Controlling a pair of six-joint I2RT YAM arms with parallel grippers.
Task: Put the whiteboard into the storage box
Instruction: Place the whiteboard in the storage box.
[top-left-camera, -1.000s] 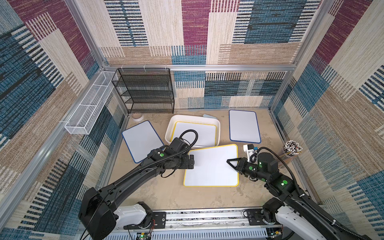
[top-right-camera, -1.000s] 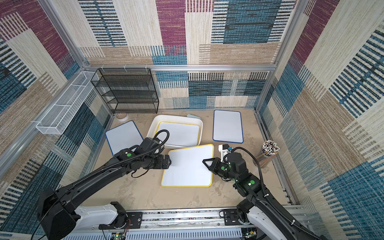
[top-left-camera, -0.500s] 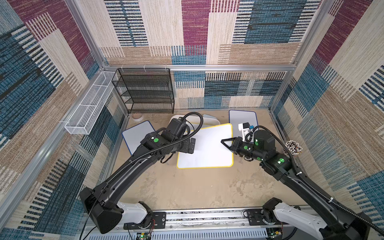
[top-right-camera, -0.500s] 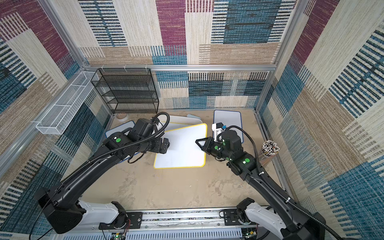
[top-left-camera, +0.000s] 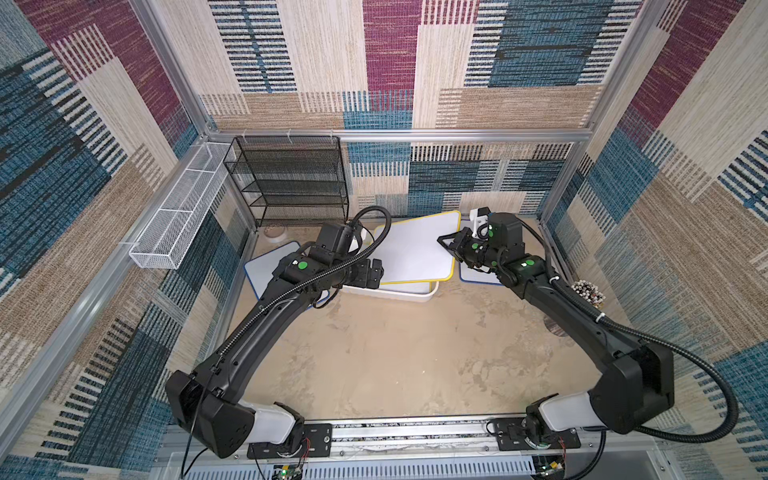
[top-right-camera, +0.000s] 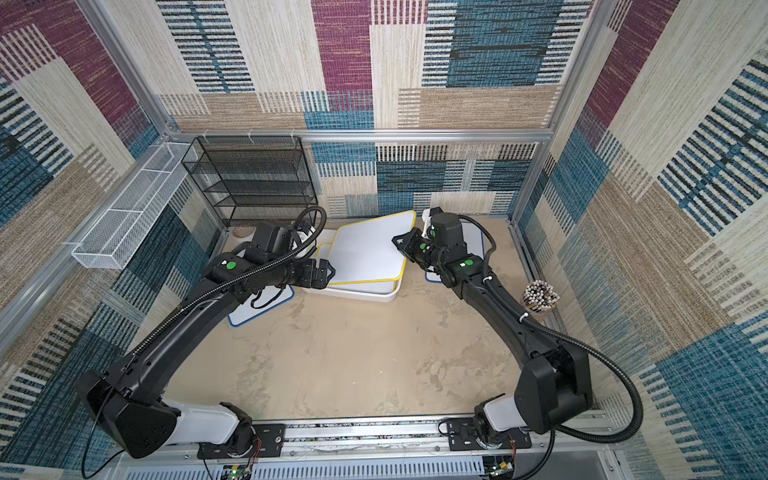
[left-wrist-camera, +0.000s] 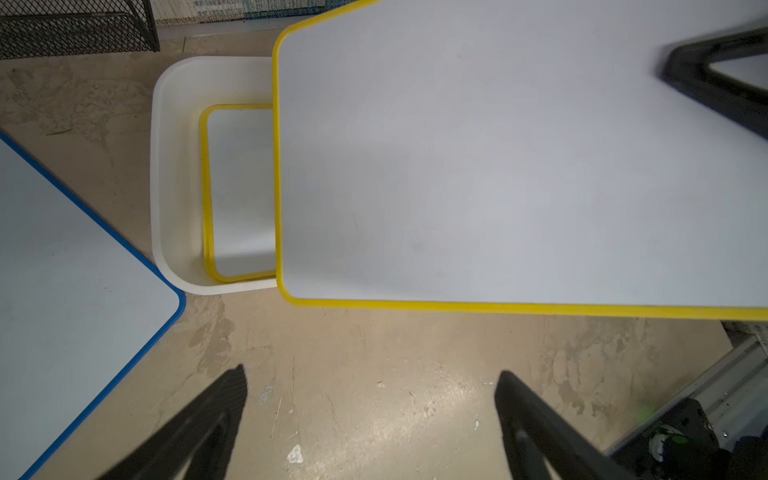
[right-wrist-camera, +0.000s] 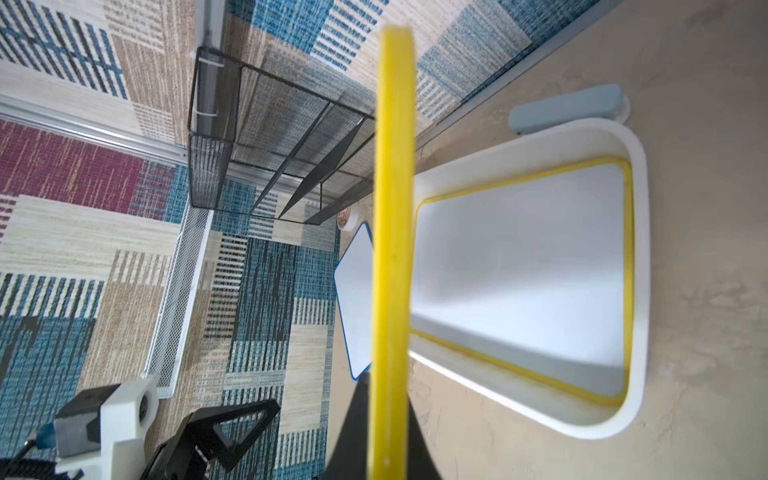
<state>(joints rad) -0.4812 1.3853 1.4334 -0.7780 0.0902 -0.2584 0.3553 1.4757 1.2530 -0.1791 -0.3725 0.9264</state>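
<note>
Your yellow-rimmed whiteboard (top-left-camera: 415, 249) is not in the storage box (top-left-camera: 399, 294): it hangs in the air over the box, just above centre frame in both top views, covering most of it and leaving only the box's near rim and left end showing. The right gripper (top-left-camera: 444, 244) has its pincer clamped on the board's right edge; the right wrist view shows that yellow edge (right-wrist-camera: 392, 249) end-on between the dark fingers. Down inside the box a second yellow-rimmed whiteboard (left-wrist-camera: 241, 191) lies flat on the bottom. The left gripper (top-left-camera: 376, 274) sits just beside the held board's lower-left corner with its pincer spread wide and nothing in it; in the left wrist view you see bare floor between its fingers (left-wrist-camera: 224, 399) and the board. A blue-rimmed whiteboard (top-left-camera: 266, 270) lies flat on the floor left of the box, partly under the left arm, and another blue-rimmed board (top-left-camera: 473, 276) lies under the right wrist. Upper left of centre stands the black mesh rack (top-left-camera: 291, 178), with the white wire basket (top-left-camera: 178, 220) on the left wall. A cup of pens (top-left-camera: 586, 293) stands at the right wall.
</note>
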